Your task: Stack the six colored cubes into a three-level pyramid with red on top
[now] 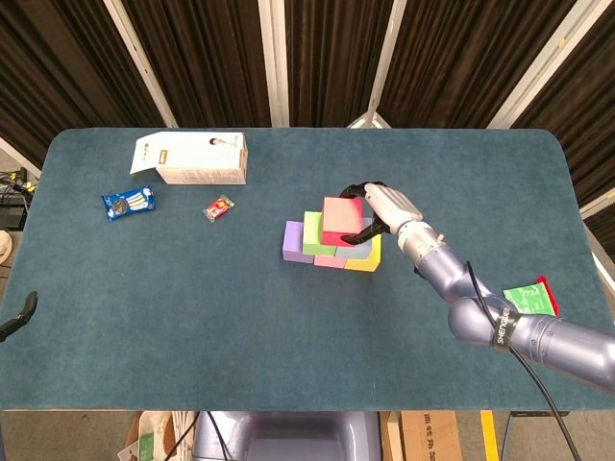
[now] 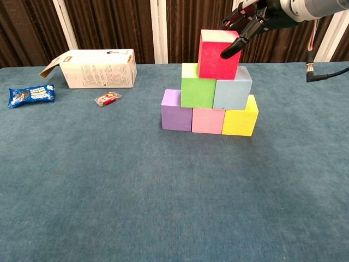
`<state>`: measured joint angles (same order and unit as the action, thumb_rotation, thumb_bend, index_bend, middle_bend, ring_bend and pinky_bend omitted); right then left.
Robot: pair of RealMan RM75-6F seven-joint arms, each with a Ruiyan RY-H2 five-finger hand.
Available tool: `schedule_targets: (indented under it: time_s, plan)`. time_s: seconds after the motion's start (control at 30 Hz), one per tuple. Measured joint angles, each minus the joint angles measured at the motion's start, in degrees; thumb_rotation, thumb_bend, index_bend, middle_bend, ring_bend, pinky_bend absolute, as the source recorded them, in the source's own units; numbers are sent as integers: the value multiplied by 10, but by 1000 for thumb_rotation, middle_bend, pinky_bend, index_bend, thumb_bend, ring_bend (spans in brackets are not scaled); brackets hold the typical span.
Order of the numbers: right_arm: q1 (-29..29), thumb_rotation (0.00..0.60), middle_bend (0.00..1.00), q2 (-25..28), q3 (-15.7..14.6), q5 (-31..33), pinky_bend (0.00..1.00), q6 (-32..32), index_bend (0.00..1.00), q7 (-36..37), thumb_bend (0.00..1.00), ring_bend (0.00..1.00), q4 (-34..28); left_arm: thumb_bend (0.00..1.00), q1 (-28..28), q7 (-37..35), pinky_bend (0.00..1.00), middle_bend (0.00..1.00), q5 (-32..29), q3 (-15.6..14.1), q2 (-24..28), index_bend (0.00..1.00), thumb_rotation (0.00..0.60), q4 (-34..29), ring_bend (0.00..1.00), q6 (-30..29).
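Note:
A red cube [image 1: 336, 217] [image 2: 217, 57] sits on top of the stack, across the green cube [image 2: 197, 93] and the light blue cube [image 2: 233, 93]. My right hand [image 1: 380, 206] [image 2: 251, 16] grips it from the right, one finger across its front face and the others behind. The bottom row is the purple cube [image 2: 175, 111], the pink cube [image 2: 207, 121] and the yellow cube [image 2: 240, 121], side by side on the blue table. Only the head view shows my left hand, at the table's left edge.
A white carton [image 1: 192, 158] [image 2: 95, 68] lies at the back left. A blue snack packet [image 1: 128, 203] and a small red wrapper [image 1: 218, 207] lie near it. A green and red packet [image 1: 528, 298] lies by the table's right edge.

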<state>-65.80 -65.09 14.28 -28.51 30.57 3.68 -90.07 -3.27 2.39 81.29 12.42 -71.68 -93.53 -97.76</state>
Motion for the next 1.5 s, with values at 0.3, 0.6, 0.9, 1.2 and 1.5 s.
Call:
schedule_targets:
  time_s: [0.3,0.6,0.9,1.2,1.5]
  plan:
    - [0,600,242,4,-1,-13,0,-13,289,7,329,61,0,346,-1,4,0,0,-1,1,-2,75,600,2,0,1]
    - [0,600,193,11,-3,-19,0,-21,255,13,329,22,-3,345,-1,8,0,0,-2,1,-5,75,600,3,0,1]
    - [-5,600,176,25,-8,-23,0,-39,244,15,329,4,-12,345,-1,10,0,0,-3,1,-6,75,600,2,0,1]
    - [-13,600,166,34,-15,-23,0,-33,240,17,328,0,-26,345,-2,10,0,0,-3,1,-7,78,600,2,0,2]
    - [-22,600,158,29,-22,-7,0,-9,236,14,329,0,-29,346,-1,11,0,0,-4,2,-7,82,600,2,0,1]
